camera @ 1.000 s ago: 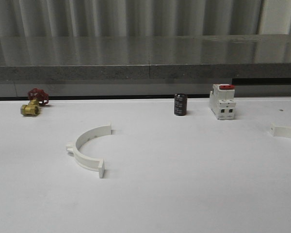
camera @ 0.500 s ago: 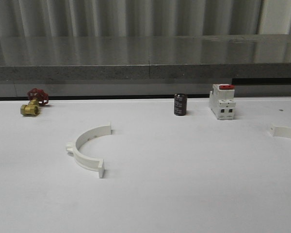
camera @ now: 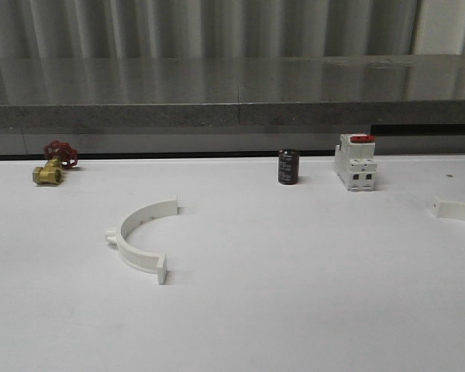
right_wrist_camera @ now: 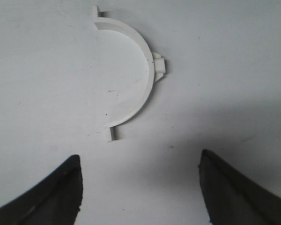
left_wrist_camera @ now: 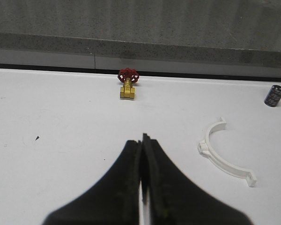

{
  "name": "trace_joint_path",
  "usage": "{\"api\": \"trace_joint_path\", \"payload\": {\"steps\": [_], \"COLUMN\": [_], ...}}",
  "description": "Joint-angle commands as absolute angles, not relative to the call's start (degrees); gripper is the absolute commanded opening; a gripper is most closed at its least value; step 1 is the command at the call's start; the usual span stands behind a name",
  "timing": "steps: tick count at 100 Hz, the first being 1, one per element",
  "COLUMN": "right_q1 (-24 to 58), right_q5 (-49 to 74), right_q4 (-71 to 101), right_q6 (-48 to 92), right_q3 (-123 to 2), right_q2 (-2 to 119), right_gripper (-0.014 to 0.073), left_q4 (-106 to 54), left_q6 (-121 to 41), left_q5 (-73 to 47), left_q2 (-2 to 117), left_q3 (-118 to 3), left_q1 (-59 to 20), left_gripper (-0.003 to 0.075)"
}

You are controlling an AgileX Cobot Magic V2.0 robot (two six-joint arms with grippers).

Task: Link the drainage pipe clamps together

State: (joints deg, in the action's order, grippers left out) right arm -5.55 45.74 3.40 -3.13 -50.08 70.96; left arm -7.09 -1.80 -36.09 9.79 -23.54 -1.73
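Note:
One white half-ring pipe clamp [camera: 143,236] lies flat on the white table left of centre, its open side facing right; the left wrist view shows this clamp [left_wrist_camera: 222,154] off to one side of my left gripper [left_wrist_camera: 144,138], whose black fingers are pressed together with nothing between them. A second clamp [camera: 457,210] lies at the table's right edge, partly cut off. In the right wrist view that clamp [right_wrist_camera: 139,75] lies flat just ahead of my right gripper [right_wrist_camera: 139,161], which hovers above the table with its fingers spread wide and nothing between them.
Along the back of the table [camera: 294,294] stand a brass valve with a red handwheel [camera: 53,163], a small black cylinder [camera: 288,167] and a white breaker with a red top [camera: 355,163]. A grey ledge [camera: 232,93] runs behind the table.
The front view shows nothing on the table moving; the clamp at the right edge sits in about the same place in the picture.

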Motion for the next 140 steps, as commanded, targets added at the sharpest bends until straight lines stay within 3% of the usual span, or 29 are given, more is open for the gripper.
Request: {"api": "trace_joint_path", "payload": {"steps": [1, 36, 77, 88, 109, 117, 140], "right_q1": [-6.6, -6.6, -6.6, -6.6, -6.6, -6.6, -5.4], "right_q5": [45.4, 44.7, 43.0, 43.2, 43.6, 45.2, 50.1], "right_q4": [3.5, 4.0, 4.0, 4.0, 3.9, 3.9, 5.6], "right_q6": [-4.3, -4.2, -4.2, -4.2, -4.2, -4.2, -5.2], "right_q3": [-54.1, -62.5, -69.6, -70.7, -72.2, -73.2, -74.4], "right_q2": [75.0, 94.3, 105.1, 106.8, 106.9, 106.7, 103.9], "right_gripper": [0.0531, 0.0531, 0.0520, 0.0414, 0.0048, 0.0000, -0.0002], "left_q4": [-7.5, -7.5, -7.5, -7.5, -7.5, -7.5, -7.5], "left_q6": [-1.8, -1.8, -1.8, -1.8, -1.8, -1.8, -1.8], "left_q5": [-31.9, -31.9, -31.9, -31.9, -31.9, -31.9, -31.9], "left_q2": [10.3, 10.3, 10.3, 10.3, 10.3, 10.3, 10.3], "left_q3": [-25.0, -25.0, -25.0, -25.0, -25.0, -25.0, -25.0], "left_q1": [-1.6, -1.6, -1.6, -1.6, -1.6, -1.6, -1.6], "left_gripper": [-0.0021, -0.0021, -0.0021, -0.0021, -0.0021, -0.0021, -0.0021]}}
